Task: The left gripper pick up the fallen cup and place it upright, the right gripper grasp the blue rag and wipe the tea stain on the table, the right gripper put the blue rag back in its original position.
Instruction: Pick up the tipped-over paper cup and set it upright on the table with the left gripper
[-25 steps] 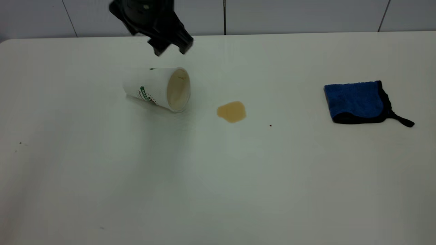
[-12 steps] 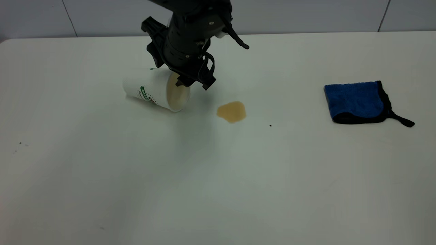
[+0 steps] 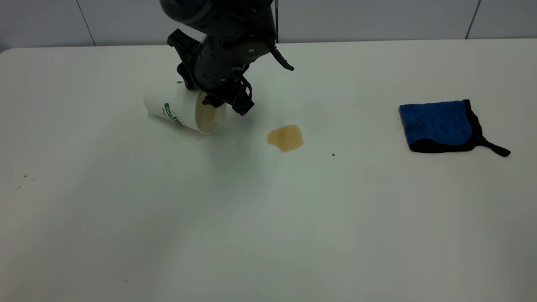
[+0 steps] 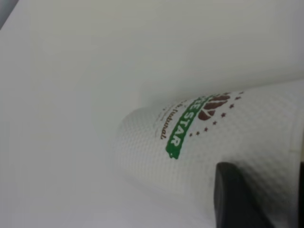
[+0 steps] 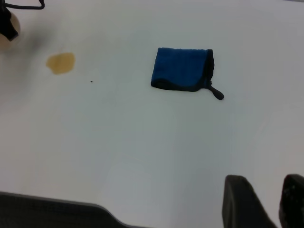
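Observation:
The cup (image 3: 172, 107) lies on its side on the table (image 3: 268, 226), its mouth facing the tea stain (image 3: 285, 137). My left gripper (image 3: 227, 105) is down at that mouth, open: one finger shows dark inside it, the other is outside, over the cup's side wall. In the left wrist view a black finger (image 4: 232, 197) lies over the cup's (image 4: 213, 142) ribbed wall below the green band. The blue rag (image 3: 438, 125) lies flat at the right, untouched. My right gripper (image 5: 264, 180) hovers near the table's edge, far from the rag (image 5: 183, 69) and the stain (image 5: 60, 62), open and holding nothing.
A tiny dark speck (image 3: 333, 154) lies right of the stain. A tiled wall runs behind the table's far edge. Bare tabletop stretches between stain and rag and across the whole near half.
The left arm came down from above the cup to its mouth, then shifted left. The cup slid a little left and away with it. Rag and stain are unchanged.

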`<state>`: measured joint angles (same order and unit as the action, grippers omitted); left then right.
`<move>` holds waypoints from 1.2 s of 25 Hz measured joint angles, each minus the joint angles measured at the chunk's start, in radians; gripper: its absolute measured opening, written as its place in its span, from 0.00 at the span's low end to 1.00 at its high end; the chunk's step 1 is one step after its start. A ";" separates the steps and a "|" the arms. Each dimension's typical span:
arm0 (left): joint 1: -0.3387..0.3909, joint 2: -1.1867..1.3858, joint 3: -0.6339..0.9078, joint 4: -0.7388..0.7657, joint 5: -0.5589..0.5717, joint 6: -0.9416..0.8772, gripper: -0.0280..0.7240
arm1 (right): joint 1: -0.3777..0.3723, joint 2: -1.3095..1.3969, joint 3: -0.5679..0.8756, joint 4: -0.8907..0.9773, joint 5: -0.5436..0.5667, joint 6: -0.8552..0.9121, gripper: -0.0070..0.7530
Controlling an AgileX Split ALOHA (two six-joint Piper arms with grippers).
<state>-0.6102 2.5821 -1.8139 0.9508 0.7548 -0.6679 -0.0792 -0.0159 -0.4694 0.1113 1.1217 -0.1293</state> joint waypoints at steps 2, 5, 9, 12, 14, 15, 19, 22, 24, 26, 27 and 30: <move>0.012 0.000 -0.001 0.006 0.009 -0.001 0.30 | 0.000 0.000 0.000 0.000 0.000 0.000 0.32; 0.019 0.000 -0.002 0.036 0.037 -0.002 0.16 | 0.000 0.000 0.000 0.000 0.000 0.000 0.32; 0.021 -0.027 -0.020 0.043 0.088 0.012 0.09 | 0.000 0.000 0.000 0.000 0.000 0.000 0.32; 0.021 -0.081 -0.047 -0.018 0.112 0.066 0.05 | 0.000 0.000 0.000 0.000 0.000 0.000 0.32; 0.021 -0.141 -0.065 -0.083 0.128 0.125 0.05 | 0.000 0.000 0.000 0.000 0.000 0.000 0.32; 0.026 -0.170 -0.069 -0.116 0.130 0.157 0.05 | 0.000 0.000 0.000 0.000 0.000 0.000 0.32; 0.077 -0.304 -0.078 -0.331 0.125 0.318 0.05 | 0.000 0.000 0.000 0.000 0.000 0.000 0.32; 0.158 -0.379 -0.078 -0.549 0.130 0.494 0.05 | 0.000 0.000 0.000 0.000 0.000 0.000 0.32; 0.236 -0.410 -0.078 -0.724 0.142 0.652 0.05 | 0.000 0.000 0.000 0.000 0.000 0.000 0.32; 0.299 -0.417 -0.078 -0.888 0.155 0.785 0.05 | 0.000 0.000 0.000 0.000 0.000 0.000 0.32; 0.326 -0.416 -0.078 -0.959 0.160 0.848 0.05 | 0.000 0.000 0.000 0.000 0.000 0.000 0.32; 0.406 -0.391 -0.078 -1.170 0.167 0.998 0.05 | 0.000 0.000 0.000 0.000 0.000 0.000 0.32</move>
<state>-0.2042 2.1907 -1.8916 -0.2189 0.9220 0.3300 -0.0792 -0.0159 -0.4694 0.1113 1.1217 -0.1293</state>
